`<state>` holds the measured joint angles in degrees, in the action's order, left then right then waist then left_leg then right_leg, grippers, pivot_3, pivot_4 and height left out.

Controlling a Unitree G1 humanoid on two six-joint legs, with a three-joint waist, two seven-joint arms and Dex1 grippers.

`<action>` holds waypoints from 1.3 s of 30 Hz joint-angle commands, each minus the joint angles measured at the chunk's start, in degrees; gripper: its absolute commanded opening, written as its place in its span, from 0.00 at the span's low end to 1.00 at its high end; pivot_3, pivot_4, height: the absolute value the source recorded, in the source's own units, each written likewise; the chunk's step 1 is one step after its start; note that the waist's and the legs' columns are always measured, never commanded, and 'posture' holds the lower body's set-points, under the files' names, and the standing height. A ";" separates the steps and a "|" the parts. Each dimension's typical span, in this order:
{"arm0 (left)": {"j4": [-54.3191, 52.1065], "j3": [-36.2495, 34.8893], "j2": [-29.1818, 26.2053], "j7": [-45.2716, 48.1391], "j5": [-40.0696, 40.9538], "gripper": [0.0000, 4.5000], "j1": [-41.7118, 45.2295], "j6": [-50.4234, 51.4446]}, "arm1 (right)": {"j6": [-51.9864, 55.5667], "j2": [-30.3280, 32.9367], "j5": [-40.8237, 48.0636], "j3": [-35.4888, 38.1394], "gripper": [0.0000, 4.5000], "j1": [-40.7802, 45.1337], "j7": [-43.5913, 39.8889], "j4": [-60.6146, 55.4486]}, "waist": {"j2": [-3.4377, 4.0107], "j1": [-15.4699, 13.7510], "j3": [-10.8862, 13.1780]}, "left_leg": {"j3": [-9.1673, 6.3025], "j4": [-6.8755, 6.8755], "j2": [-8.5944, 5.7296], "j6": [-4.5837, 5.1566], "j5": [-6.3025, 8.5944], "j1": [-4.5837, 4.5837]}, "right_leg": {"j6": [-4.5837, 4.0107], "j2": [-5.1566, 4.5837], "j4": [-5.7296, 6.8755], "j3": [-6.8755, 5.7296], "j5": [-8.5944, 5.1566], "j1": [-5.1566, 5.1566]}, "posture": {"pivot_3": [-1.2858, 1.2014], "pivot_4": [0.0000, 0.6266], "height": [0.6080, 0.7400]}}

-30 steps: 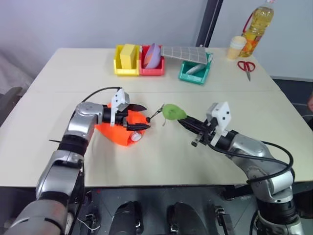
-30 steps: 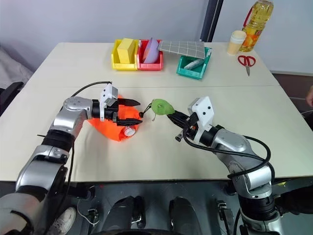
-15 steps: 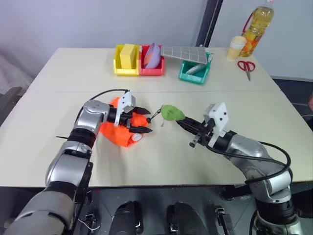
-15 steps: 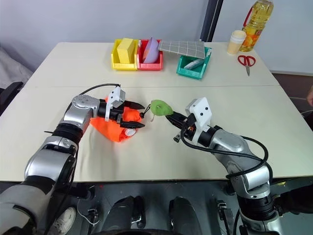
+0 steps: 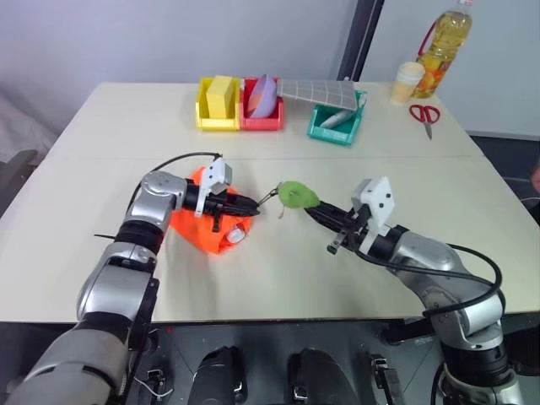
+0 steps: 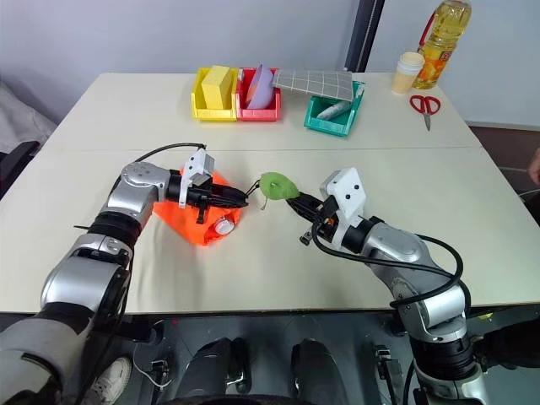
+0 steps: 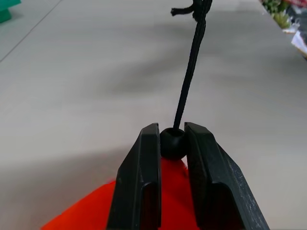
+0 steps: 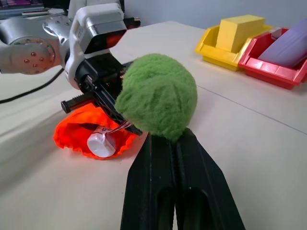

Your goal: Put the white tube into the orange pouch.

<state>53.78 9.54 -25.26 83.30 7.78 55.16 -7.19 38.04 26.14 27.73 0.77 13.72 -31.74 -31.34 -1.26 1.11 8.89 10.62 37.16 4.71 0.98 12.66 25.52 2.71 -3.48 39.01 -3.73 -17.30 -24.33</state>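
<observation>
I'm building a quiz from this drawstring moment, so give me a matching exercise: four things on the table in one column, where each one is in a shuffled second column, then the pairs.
Things:
1. white tube
2. green tag
3. black cord bead
4. red scissors

Places:
A. between the left gripper's fingers
B. flat on the table by the oil bottle
C. cap poking from the mouth of the orange pouch
D. at the tips of the shut right gripper

Pairs: 1-C, 2-D, 3-A, 4-B
</observation>
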 commanded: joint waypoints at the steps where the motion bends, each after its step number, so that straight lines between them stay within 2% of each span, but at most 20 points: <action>1: -1.37 -0.72 -1.55 -0.12 -1.17 0.05 -1.10 -1.75 | -2.05 0.28 -0.36 1.35 0.00 1.21 0.66 -0.50 | 0.00 0.05 0.00 | 0.00 0.00 0.00 0.00 0.00 0.00 | 0.00 0.00 0.00 0.00 0.00 0.00 | 0.52 0.24 1.00; 13: -10.13 1.18 -9.04 2.39 -4.23 0.05 -10.77 -4.46 | -4.73 1.00 -4.93 3.93 0.00 3.96 4.32 5.86 | 0.01 0.10 -0.01 | 0.00 0.03 0.01 0.00 0.00 -0.03 | 0.00 -0.01 0.04 0.01 0.00 0.03 | 0.52 0.24 1.00; 26: -24.22 -0.69 -12.20 0.45 -0.19 0.05 -21.05 3.96 | -5.22 0.92 -7.95 4.34 0.00 4.99 6.08 10.25 | 0.07 0.97 -0.04 | 0.01 0.03 0.04 -0.05 -0.03 -0.12 | 0.01 0.00 0.14 0.02 0.00 0.07 | 0.52 0.24 1.00; 30: -29.58 -2.20 -11.72 0.62 4.62 0.05 -22.65 11.92 | -4.47 1.38 -7.39 2.35 0.00 4.05 4.17 8.82 | 0.07 1.22 -0.04 | 0.01 0.03 0.04 -0.07 -0.04 -0.12 | 0.02 0.01 0.16 0.02 0.00 0.08 | 0.52 0.24 1.00; 31: -31.41 -2.68 -11.81 0.87 6.25 0.28 -23.16 15.12 | -3.95 1.69 -6.98 1.86 0.06 3.65 3.35 8.17 | 0.07 1.27 -0.04 | 0.01 0.03 0.04 -0.07 -0.05 -0.12 | 0.03 0.01 0.16 0.02 0.00 0.08 | 0.52 0.24 1.00; 32: -33.28 -3.17 -12.07 0.98 7.60 0.35 -23.76 17.57 | -3.44 2.16 -6.55 1.30 0.13 3.19 2.31 7.45 | 0.07 1.28 -0.04 | 0.01 0.04 0.04 -0.08 -0.05 -0.12 | 0.03 0.01 0.17 0.02 0.00 0.08 | 0.52 0.24 1.00; 33: -35.21 -3.82 -12.42 0.85 9.05 0.48 -24.45 20.08 | -3.09 2.74 -6.27 0.76 0.20 2.56 1.39 6.65 | 0.07 1.29 -0.04 | 0.01 0.04 0.03 -0.08 -0.05 -0.12 | 0.04 0.01 0.17 0.02 0.00 0.08 | 0.52 0.24 1.00; 37: -41.08 -7.73 -13.74 -2.91 13.01 0.93 -27.21 26.73 | -2.99 5.17 -7.16 -0.11 0.66 -0.27 -0.22 5.23 | 0.06 1.24 -0.04 | -0.01 0.04 0.04 -0.37 -0.23 -0.12 | 0.05 0.01 0.17 0.02 -0.01 0.09 | 0.52 0.24 1.00; 38: -42.66 -8.78 -14.53 -3.52 14.07 1.00 -28.27 28.66 | -3.24 6.46 -7.29 -0.25 0.74 -1.70 -1.45 4.70 | 0.06 1.26 -0.04 | -0.01 0.04 0.03 -0.37 -0.22 -0.12 | 0.05 0.00 0.17 0.02 -0.01 0.09 | 0.52 0.24 1.00; 39: -44.23 -9.84 -15.31 -4.09 15.18 1.00 -29.40 30.43 | -3.69 7.62 -7.39 -0.18 0.82 -3.10 -2.56 4.22 | 0.06 1.28 -0.04 | -0.01 0.04 0.03 -0.37 -0.22 -0.12 | 0.05 0.00 0.17 0.03 -0.01 0.09 | 0.52 0.24 1.00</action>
<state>12.40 2.94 -38.85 80.24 20.67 26.38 20.53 35.14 32.44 20.47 -0.04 11.68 -32.69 -24.72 -1.21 2.39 8.85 10.61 37.19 4.75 0.61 12.44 25.40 2.75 -3.50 39.18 -3.70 -17.31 -24.23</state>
